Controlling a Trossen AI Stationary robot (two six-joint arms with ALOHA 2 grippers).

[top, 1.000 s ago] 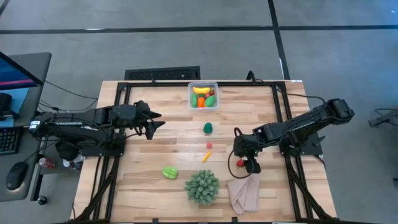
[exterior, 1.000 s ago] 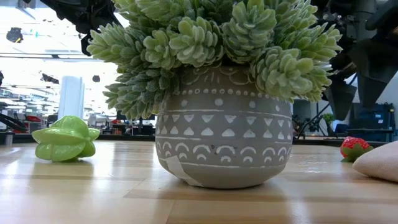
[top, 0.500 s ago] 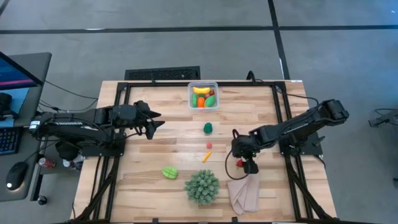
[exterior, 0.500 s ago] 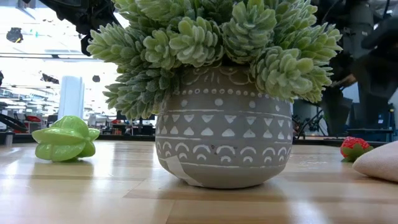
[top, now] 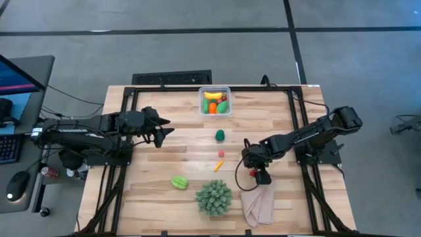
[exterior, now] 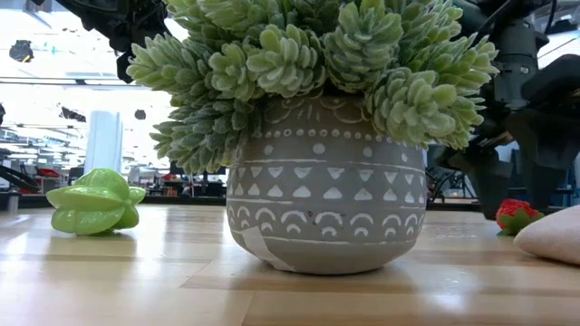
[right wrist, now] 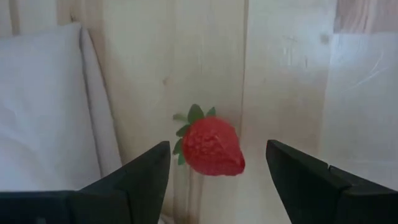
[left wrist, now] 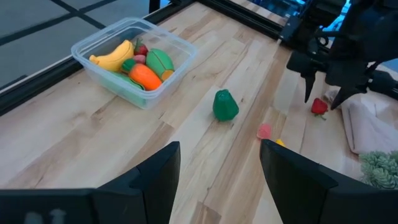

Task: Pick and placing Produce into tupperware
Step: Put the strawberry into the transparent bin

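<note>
Fingers of the right gripper (right wrist: 214, 180) stand wide apart, one on each side of a red toy strawberry (right wrist: 210, 145) that lies on the wood; neither finger touches it. Seen from above, that gripper (top: 254, 174) is directly over the strawberry (top: 253, 173), near the table's right side, just beside the beige cloth (top: 258, 204), whose folded edge also shows in the right wrist view (right wrist: 50, 106).

Across the table, at the far edge, the clear tupperware (top: 215, 101) holds a yellow banana (left wrist: 115, 56), an orange carrot (left wrist: 145, 75), green pieces and a bit of red. Between it and the strawberry, loose produce lies on the wooden table (top: 177, 148): a dark green pepper (top: 220, 135), a small pink piece (top: 221, 154) and a little orange-yellow piece (top: 218, 166). A light green starfruit (top: 179, 182) lies nearer the front edge, just beside the potted spiky green plant (top: 214, 197), whose patterned grey pot (exterior: 324, 210) fills the low view.

At the table's left side the left gripper (top: 163, 131) waits above the wood, its fingers (left wrist: 158, 177) parted and holding nothing.
</note>
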